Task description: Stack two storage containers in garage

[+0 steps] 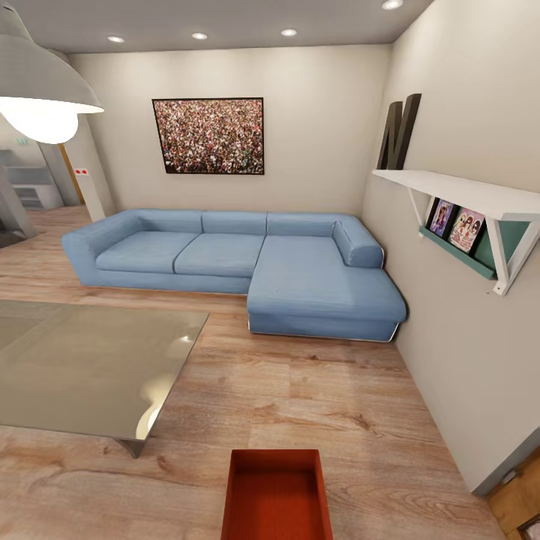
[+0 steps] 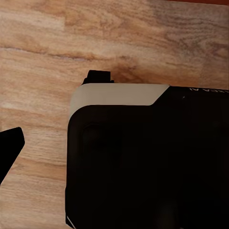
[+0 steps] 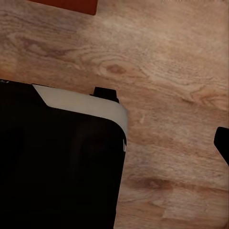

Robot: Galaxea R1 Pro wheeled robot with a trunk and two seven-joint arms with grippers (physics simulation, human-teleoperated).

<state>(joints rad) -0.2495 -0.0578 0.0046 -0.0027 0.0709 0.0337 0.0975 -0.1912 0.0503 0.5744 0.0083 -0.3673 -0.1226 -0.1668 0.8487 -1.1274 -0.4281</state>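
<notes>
Storage container on wood floor

Blue corner sofa against beige wall, wood-plank floor, glass table, white shelf, framed picture.

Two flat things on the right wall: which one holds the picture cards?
The lower, teal ledge: two cards stand on it, leaning back against the wall. The white shelf above carries the dark letter N instead.
</notes>
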